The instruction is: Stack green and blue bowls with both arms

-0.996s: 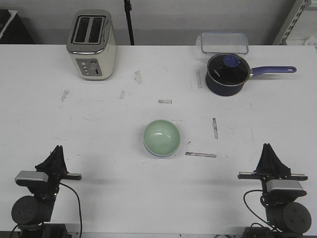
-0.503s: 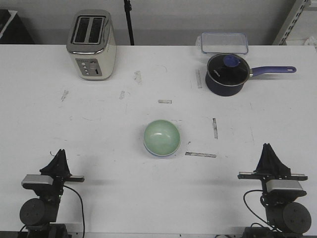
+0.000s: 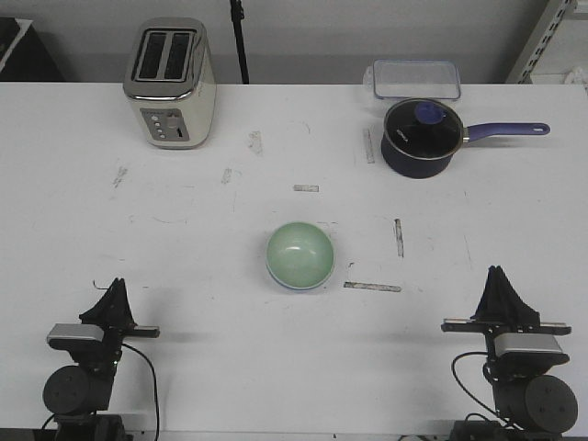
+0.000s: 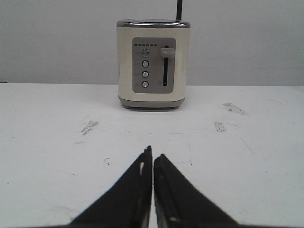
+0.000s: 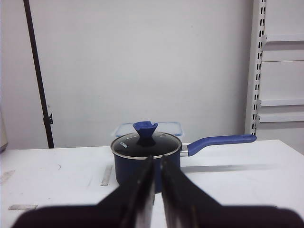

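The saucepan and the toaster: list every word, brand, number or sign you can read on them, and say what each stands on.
White brand word on the saucepan, on the lid rim in the right wrist view: too small and blurred to read for certain.
Marks beside the toaster buttons and above them, in the left wrist view: too small to read.
Nothing else carries readable text.

Blue bowl (image 3: 298, 281) mostly hidden under green bowl (image 3: 299, 254), apparently only rim showing; toaster (image 4: 153, 63) labels illegible.
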Controlling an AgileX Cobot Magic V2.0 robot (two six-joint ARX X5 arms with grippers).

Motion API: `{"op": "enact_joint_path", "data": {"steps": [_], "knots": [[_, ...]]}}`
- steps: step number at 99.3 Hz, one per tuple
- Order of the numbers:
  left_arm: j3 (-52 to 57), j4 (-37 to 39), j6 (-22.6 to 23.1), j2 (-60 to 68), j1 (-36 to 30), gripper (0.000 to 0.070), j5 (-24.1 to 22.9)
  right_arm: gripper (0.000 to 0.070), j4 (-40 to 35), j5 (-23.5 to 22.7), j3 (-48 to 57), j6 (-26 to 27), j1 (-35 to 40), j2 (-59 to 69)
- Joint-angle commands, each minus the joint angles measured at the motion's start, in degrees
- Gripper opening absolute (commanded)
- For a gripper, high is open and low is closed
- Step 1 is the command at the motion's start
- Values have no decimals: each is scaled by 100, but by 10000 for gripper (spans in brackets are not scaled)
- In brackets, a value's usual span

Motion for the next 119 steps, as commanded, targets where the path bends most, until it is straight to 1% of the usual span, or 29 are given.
{"op": "enact_joint_path", "data": {"steps": [1,94,103,119], "knots": [[-125,72,28,-9,2,1,-22,15,63,0,4,55,2,-20],[-125,72,28,-9,2,1,-22,15,66,2,4,52,2,-20],[-125,72,28,-9,2,1,-22,15,7,-2,-87,15,4,-170],[-125,72,28,-9,2,1,-22,15,308,-42,-660,13,140,-570]]}}
